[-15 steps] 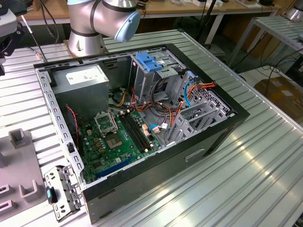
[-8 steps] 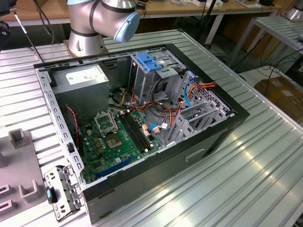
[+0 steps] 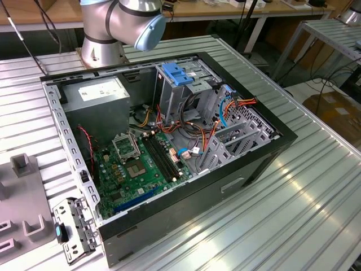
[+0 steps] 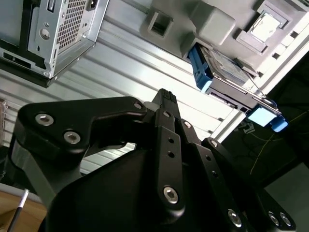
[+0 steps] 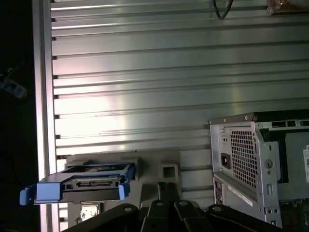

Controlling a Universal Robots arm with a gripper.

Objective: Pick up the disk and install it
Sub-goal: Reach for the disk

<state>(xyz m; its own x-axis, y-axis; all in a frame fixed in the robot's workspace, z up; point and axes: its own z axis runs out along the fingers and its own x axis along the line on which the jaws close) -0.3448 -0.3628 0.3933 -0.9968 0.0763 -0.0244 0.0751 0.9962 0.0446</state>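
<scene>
Gripper (image 4: 164, 96), tips pressed together w/ nothing between, is well apart from the disk (image 5: 91, 184), which sits off to its side in grey holder (image 5: 169, 169), prob. on edge.

Silver arm (image 3: 101, 25) with pale-blue joint cap (image 3: 151, 31); black end effector (image 4: 164, 99) with silver screws (image 4: 170, 194).

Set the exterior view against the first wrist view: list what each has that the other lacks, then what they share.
Exterior view's extras: the open inside of the case, with the motherboard, the grey power-supply box, the blue latch on the drive cage, and the arm's base.
First wrist view's extras: the disk with its blue side rails, and the gripper, apart from it.
Shared: the computer case, the ribbed metal table and, apparently, the grey holder where the disk sits.
</scene>
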